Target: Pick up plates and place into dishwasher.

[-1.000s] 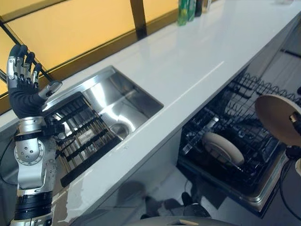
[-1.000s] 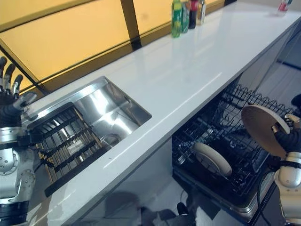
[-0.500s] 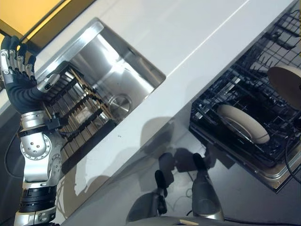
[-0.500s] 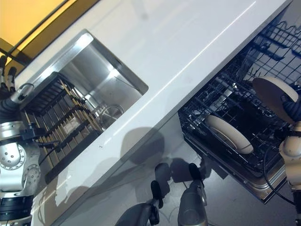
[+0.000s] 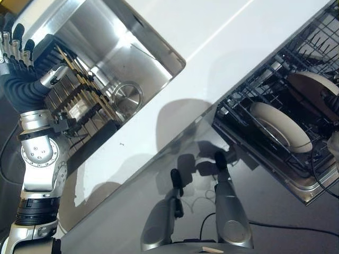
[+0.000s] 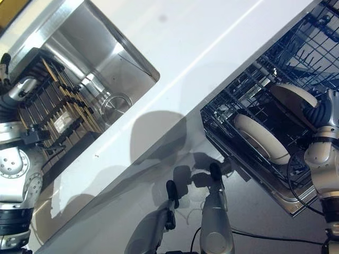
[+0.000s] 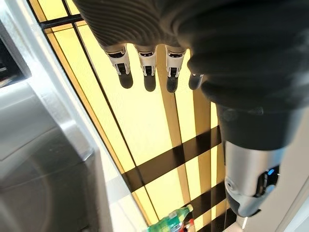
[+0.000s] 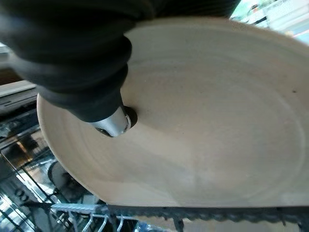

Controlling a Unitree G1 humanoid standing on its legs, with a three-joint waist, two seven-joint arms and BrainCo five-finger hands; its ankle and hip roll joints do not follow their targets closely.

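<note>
The long white worktop carries a steel sink. Beneath its edge, the black wire dishwasher rack holds one cream round plate. The right hand pinches a second cream plate down in the rack beside the first. The left hand hovers, fingers straight.

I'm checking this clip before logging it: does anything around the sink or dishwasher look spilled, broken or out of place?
Nothing stands out. One plate stands on edge in the dishwasher rack; the right hand holds a second plate down in the rack beside it. The left hand hangs open by the sink.
</note>
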